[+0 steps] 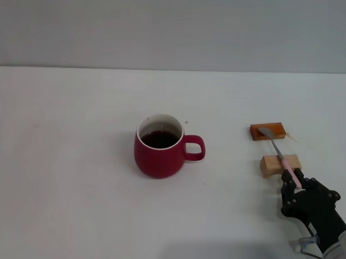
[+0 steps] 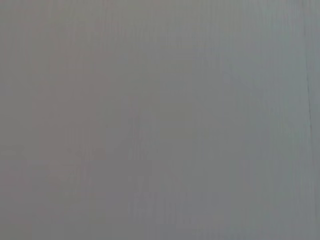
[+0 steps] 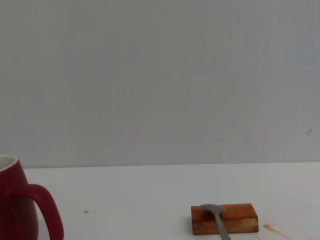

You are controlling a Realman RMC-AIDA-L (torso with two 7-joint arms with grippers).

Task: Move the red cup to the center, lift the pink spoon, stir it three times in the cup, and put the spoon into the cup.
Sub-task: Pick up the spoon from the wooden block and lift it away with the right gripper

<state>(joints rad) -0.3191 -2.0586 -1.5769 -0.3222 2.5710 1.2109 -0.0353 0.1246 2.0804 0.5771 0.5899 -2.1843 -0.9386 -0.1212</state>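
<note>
The red cup (image 1: 160, 147) stands upright near the middle of the white table, its handle towards my right side, with dark liquid inside. Its edge shows in the right wrist view (image 3: 17, 210). The pink spoon (image 1: 277, 149) lies across two wooden blocks to the right of the cup. Its silver bowl (image 3: 212, 208) rests on the far block, and its pink handle points towards me. My right gripper (image 1: 297, 182) is at the near end of the handle, closed on it, with a finger on either side of it. My left gripper is out of view.
An orange-brown block (image 1: 268, 131) and a tan block (image 1: 274, 165) hold the spoon off the white table (image 1: 73, 205). A small brown stain (image 3: 272, 229) lies beside the far block. The left wrist view shows only a plain grey surface.
</note>
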